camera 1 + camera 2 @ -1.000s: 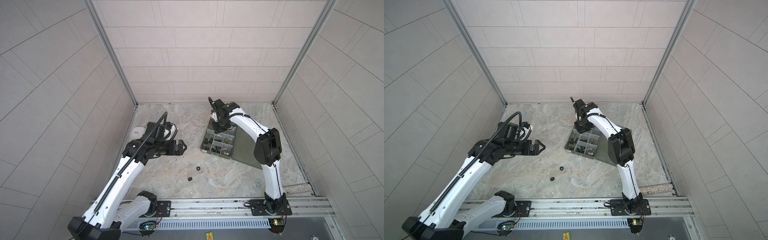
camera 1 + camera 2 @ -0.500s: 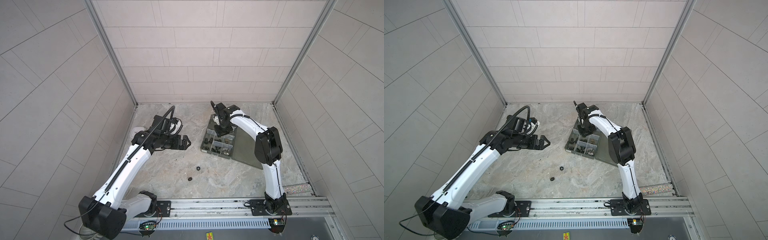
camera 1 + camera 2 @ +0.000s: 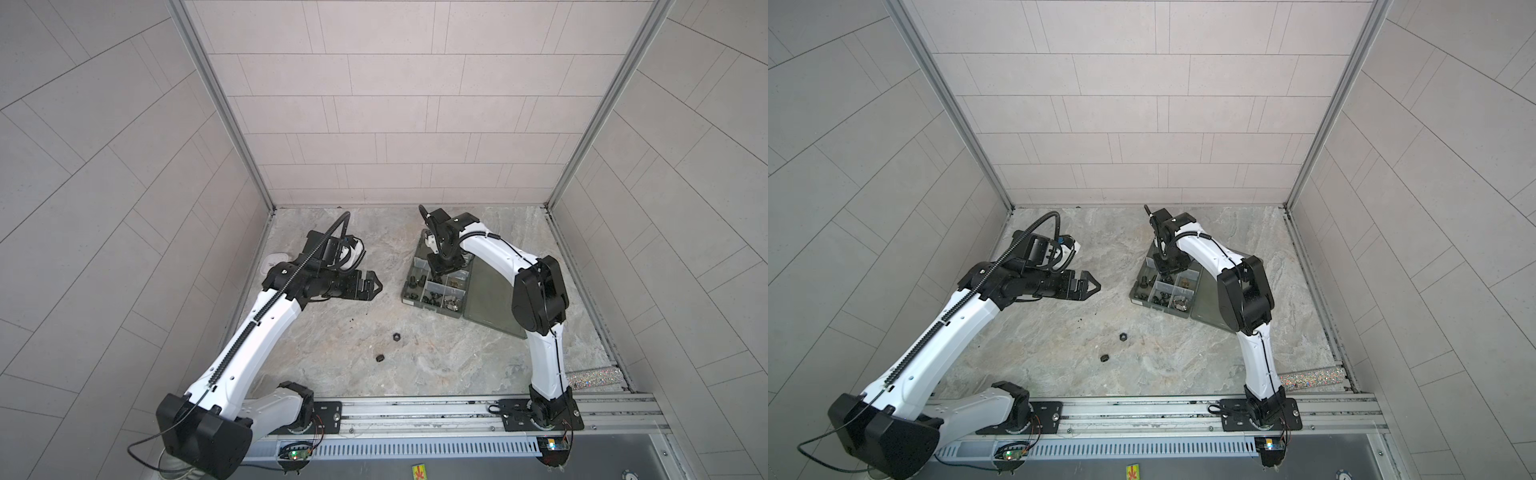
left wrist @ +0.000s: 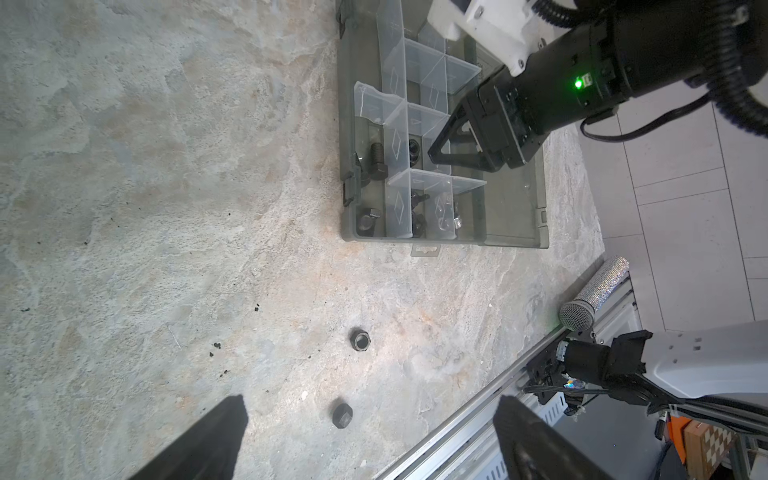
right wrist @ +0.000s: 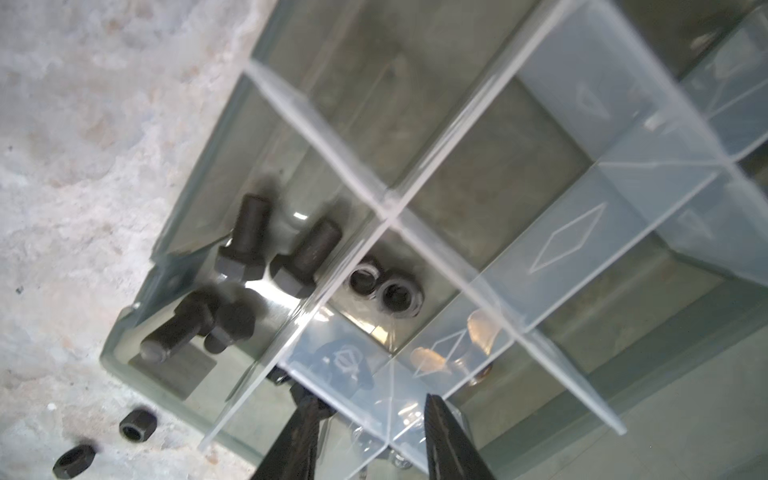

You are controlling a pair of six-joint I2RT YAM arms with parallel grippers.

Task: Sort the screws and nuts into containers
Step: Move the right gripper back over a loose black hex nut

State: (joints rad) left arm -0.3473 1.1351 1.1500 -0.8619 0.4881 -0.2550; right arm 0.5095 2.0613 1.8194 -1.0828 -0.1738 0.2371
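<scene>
We see the marbled table [image 3: 436, 365] whole only in both top views, with the smoky organizer box [image 3: 428, 308] on its right half and the flat lid [image 3: 490, 299] folded open on the box's right side. The left hand [image 3: 374, 286] hovers over bare table well left of the box and points toward it. The left wrist view shows its fingers [image 4: 216, 436] spread wide with nothing between them. The right hand [image 5: 369, 399] reaches down into the box. In both top views its own wrist hides the fingertips, but the right wrist view shows them parted partway over a pale divider [image 5: 345, 361], gripping nothing that we can see. At the table's near right edge, both top views give only a glittery bar. The left wrist view shows the mesh head that makes it a microphone [image 4: 598, 286]. The screws [image 5: 307, 257], four by our count, lie in the box's row along its left wall, and only the right wrist view shows them sharply. Just beside them, across a divider, sit two black nuts [image 5: 397, 295]. The left wrist view alone picks out the wing nuts [image 4: 419, 199] in the near row. Two loose nuts [image 3: 397, 336] lie on the table in front of the box, near each other but apart.
</scene>
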